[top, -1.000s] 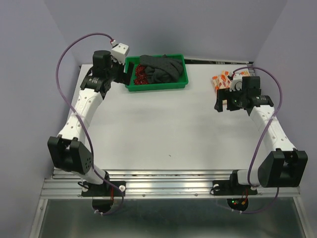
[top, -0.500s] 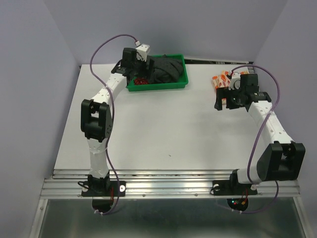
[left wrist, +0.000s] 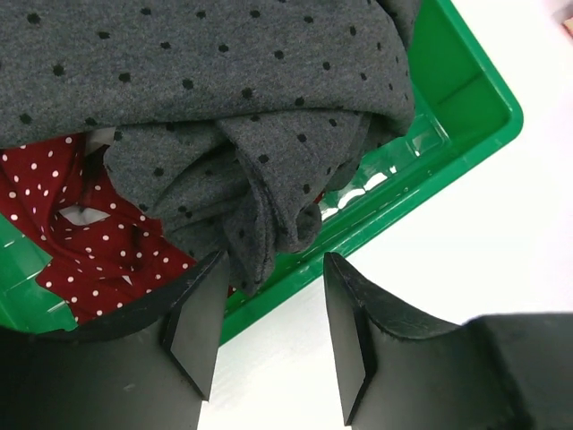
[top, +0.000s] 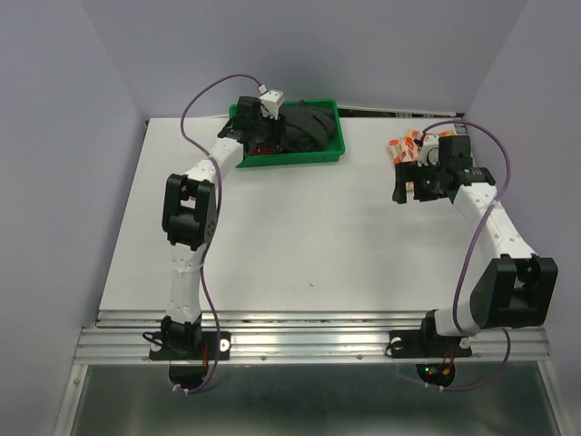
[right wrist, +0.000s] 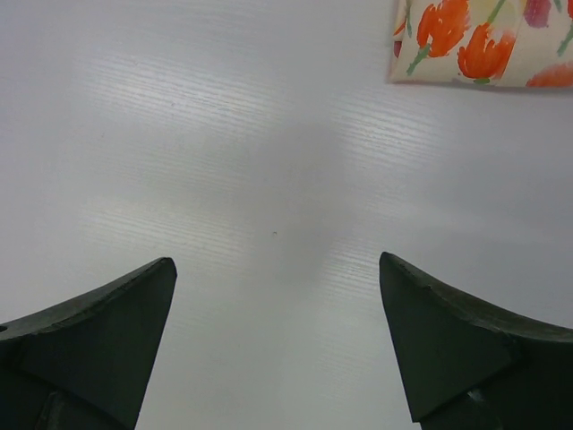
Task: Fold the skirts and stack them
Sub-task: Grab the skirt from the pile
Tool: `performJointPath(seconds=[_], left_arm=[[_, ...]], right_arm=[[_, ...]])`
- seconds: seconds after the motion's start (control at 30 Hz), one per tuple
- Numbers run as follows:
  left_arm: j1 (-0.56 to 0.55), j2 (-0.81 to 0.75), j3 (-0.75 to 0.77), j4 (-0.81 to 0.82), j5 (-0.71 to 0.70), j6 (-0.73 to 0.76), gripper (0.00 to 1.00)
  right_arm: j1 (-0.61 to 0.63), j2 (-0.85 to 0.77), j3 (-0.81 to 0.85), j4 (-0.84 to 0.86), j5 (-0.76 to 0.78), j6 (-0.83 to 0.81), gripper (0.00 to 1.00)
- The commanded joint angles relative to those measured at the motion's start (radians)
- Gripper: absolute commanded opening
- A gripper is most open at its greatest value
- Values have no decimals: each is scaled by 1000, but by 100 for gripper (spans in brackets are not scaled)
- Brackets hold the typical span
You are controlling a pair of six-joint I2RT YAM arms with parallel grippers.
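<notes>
A grey skirt (top: pixel 304 125) with small dark dots lies bunched in the green tray (top: pixel 300 156), over a dark red skirt (top: pixel 257 145) with white dots. In the left wrist view a fold of the grey skirt (left wrist: pixel 224 107) hangs over the tray's near wall (left wrist: pixel 466 98), beside the red skirt (left wrist: pixel 98 242). My left gripper (left wrist: pixel 271 269) (top: pixel 259 127) hovers at that wall, jaws apart, the grey fold just beyond its tips and nothing held. The orange-and-white skirt (top: pixel 406 145) (right wrist: pixel 474 40) lies folded at the far right. My right gripper (top: pixel 408 186) (right wrist: pixel 277 269) stands wide open over bare table just in front of it.
The tray stands at the table's back edge, against the rear wall. Side walls close in the table on the left and right. White table (top: pixel 300 236) stretches between the arms.
My left arm has swung right and reached out over the tray's left end, and its jaws have narrowed. The right arm has barely moved.
</notes>
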Motion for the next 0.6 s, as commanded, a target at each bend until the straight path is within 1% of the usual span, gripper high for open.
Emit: performJointPath(seconds=[0.0, 0.17, 0.3, 0.57], left_arm=[[6, -63, 7, 48, 55, 39, 57], [6, -66, -16, 25, 78, 67, 56], [9, -54, -7, 12, 75, 70, 45], [9, 3, 59, -18, 34, 79, 44]], right_arm=[[-1, 4, 39, 10, 2, -7, 100], [-1, 10, 41, 12, 0, -7, 100], [-1, 12, 44, 12, 5, -9, 100], [-1, 18, 38, 12, 0, -10, 100]])
